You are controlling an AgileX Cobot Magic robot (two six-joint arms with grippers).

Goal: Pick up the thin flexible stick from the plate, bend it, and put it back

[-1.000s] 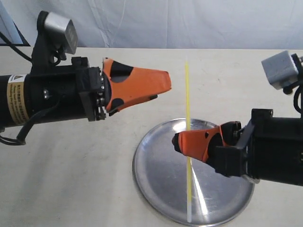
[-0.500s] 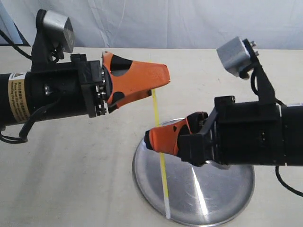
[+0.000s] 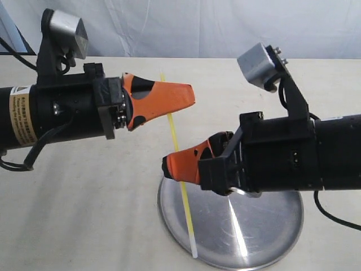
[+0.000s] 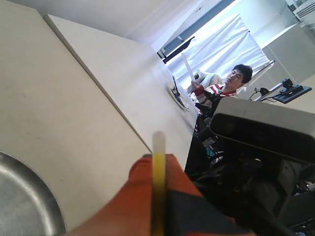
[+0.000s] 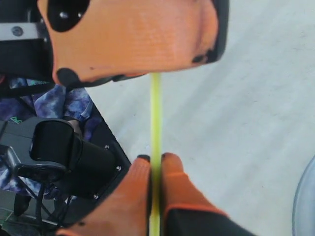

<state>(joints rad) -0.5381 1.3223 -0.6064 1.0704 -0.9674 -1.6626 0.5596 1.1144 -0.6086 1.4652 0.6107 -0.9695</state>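
The stick [image 3: 174, 135] is off the plate [image 3: 265, 237] and in the air. It slants from above the plate's near-left rim up and away over the table [image 3: 84, 214]. My right gripper [image 3: 168, 166] has it nipped between closed fingertips partway along its length, above the plate's left edge; the right wrist view shows this plainly. My left gripper [image 3: 190, 96] sits higher and further left of the plate, and the stick's upper part passes between its fingertips. Its fingers have just closed on the stick.

I judge the stick to be nearly weightless, springy, and likely to snap if kinked sharply. It is so thin that it could pivot or slide in a pinch. I want the second grip near the upper end, well apart from the first, so it bows in a gentle curve.

A second ago the stick stood straighter over the plate's middle. Since then the right gripper has carried it leftward and tipped its top toward the left gripper, which has barely shifted.
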